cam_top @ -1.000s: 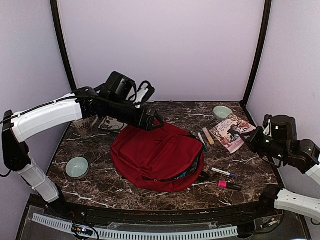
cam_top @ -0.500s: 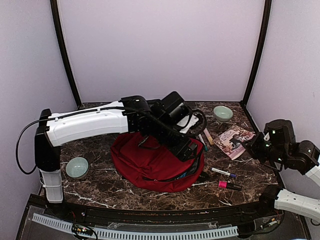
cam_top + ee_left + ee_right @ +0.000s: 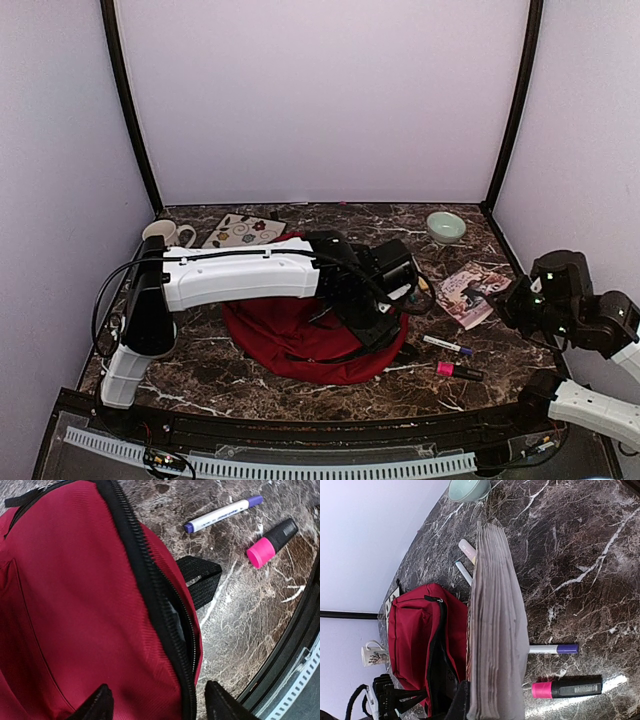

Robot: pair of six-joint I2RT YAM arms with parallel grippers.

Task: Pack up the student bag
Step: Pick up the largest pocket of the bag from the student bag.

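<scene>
The student bag, dark red with a black zip, lies mid-table. Its main opening gapes toward the right. My left gripper hangs low over the bag's right edge. Its jaws stand open, one on each side of the zip edge, with nothing pinched between them. My right gripper is shut on a pink-covered book, held edge-up off the table to the right of the bag. In the left wrist view the gripper shows two black fingertips with red fabric between them.
A purple-capped marker and a pink highlighter lie right of the bag near the front edge. Two pens lie between the bag and the book. A pale green bowl sits back right. A mug and a flowered notebook sit back left.
My left arm swung from the back left across the bag to its right zip edge, and its jaws narrowed. The right gripper drew the book slightly nearer.
</scene>
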